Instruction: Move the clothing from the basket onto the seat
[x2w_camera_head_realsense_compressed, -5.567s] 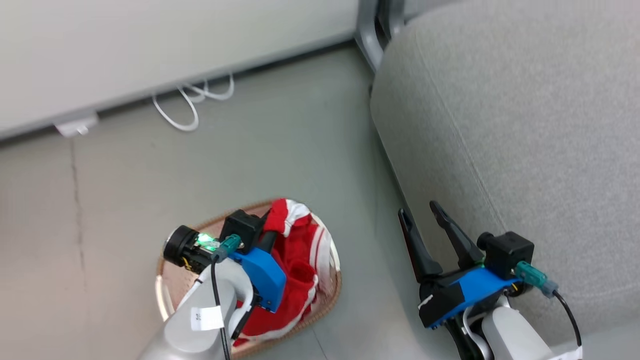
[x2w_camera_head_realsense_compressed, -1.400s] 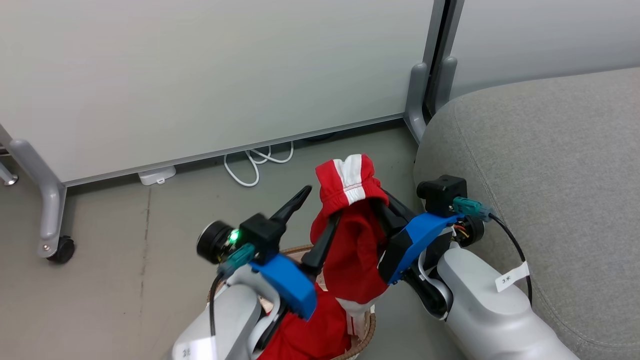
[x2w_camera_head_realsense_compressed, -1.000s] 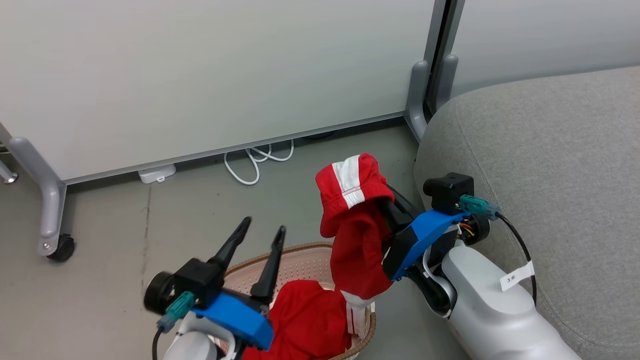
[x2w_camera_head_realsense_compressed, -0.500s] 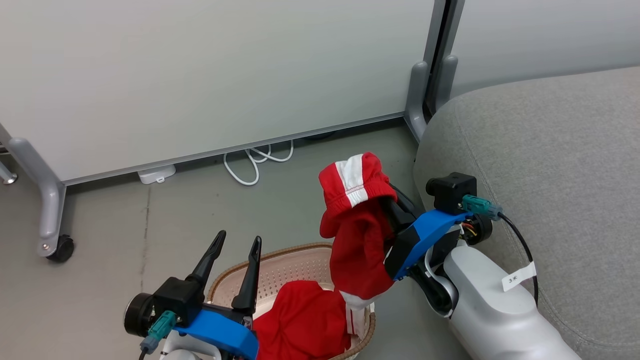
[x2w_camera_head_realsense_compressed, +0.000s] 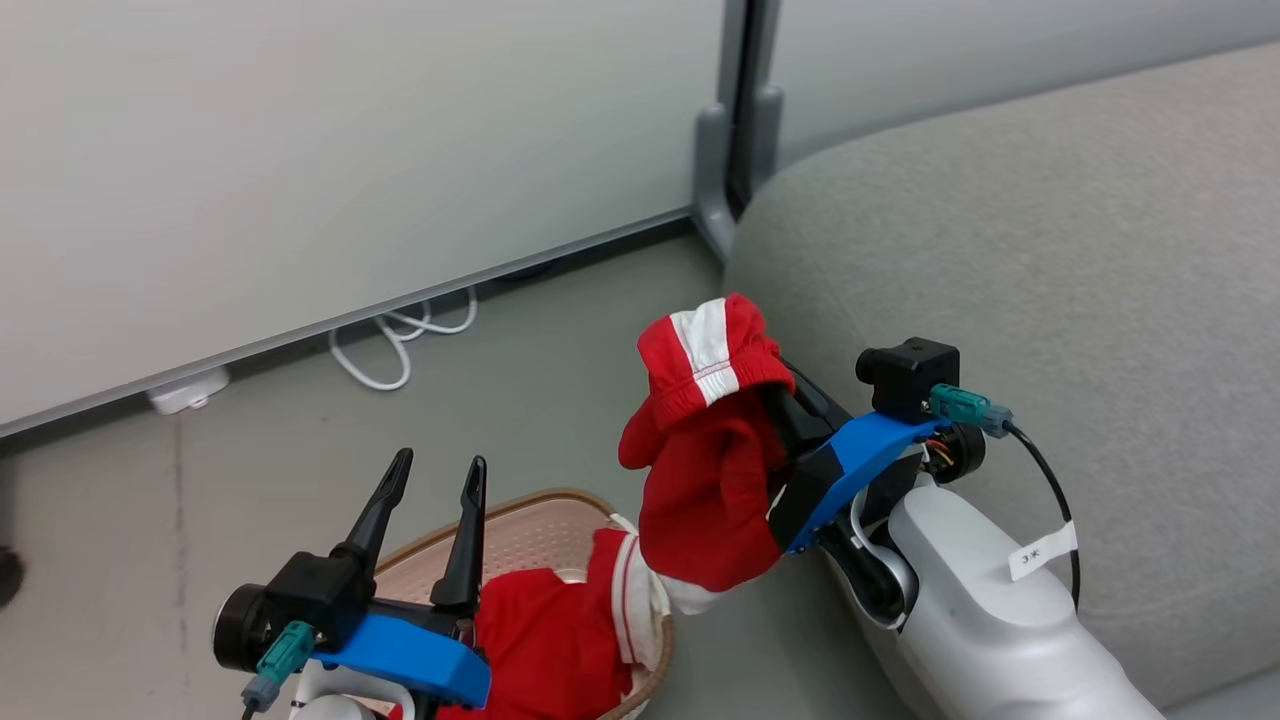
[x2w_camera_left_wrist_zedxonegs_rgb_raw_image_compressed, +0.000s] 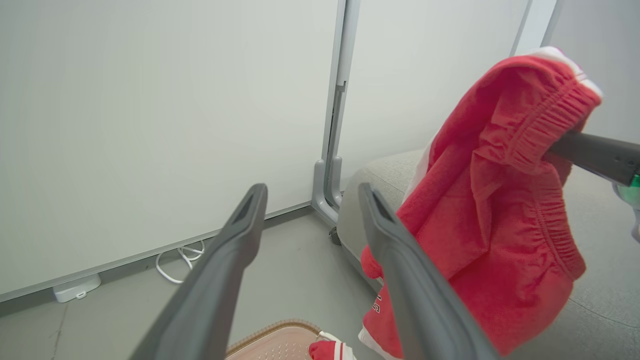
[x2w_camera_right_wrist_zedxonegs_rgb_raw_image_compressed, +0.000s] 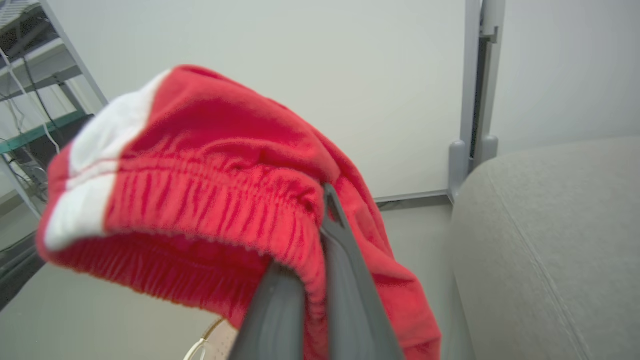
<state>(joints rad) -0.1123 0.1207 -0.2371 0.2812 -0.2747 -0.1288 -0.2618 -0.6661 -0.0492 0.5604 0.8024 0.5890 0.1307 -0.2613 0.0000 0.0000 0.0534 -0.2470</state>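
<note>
Now: we note the right gripper (x2w_camera_head_realsense_compressed: 790, 402) pressed together on the elastic waistband of a red garment (x2w_camera_head_realsense_compressed: 705, 480); the cloth hangs below the fingers, raised above the basket (x2w_camera_head_realsense_compressed: 520, 497) and just beside the rounded edge of the seat (x2w_camera_head_realsense_compressed: 1050, 250), not lying on it; we cannot tell whether its lower hem touches the basket. The left gripper (x2w_camera_head_realsense_compressed: 438, 462) is spread wide and holds nothing, fingers pointing up over the basket's left side. A second red garment (x2w_camera_head_realsense_compressed: 545, 640) with white trim lies in the basket; the basket stands on the grey floor (x2w_camera_head_realsense_compressed: 520, 380) near the seat; a white cable (x2w_camera_head_realsense_compressed: 395, 345) lies by the wall panel (x2w_camera_head_realsense_compressed: 300, 150).
</note>
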